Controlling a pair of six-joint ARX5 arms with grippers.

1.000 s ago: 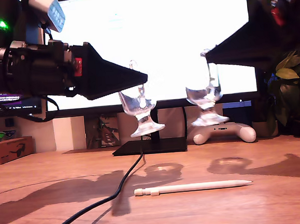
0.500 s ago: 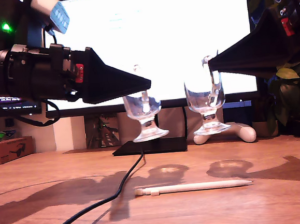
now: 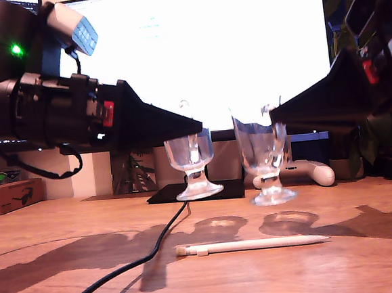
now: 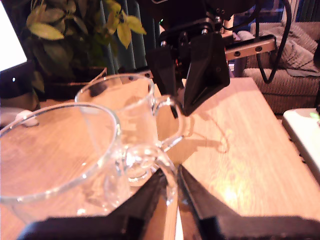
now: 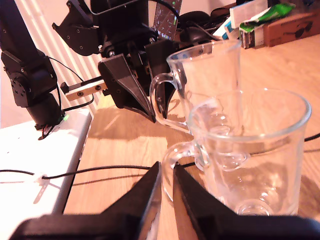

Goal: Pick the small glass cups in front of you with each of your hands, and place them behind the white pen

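Wooden desk lay just under two clear, stemmed glass cups, lowered from a tilt to upright at twelve o'clock of the slim white pen in the exterior view, our first gripper pinching the first cup by its handle and our second gripper the second cup, so we judged release near.

Two glass cups, the first glass cup and the second glass cup. One white pen and one black cable lie on the one desk. Two monitors, one white game controller, one cardboard box, one potted plant.
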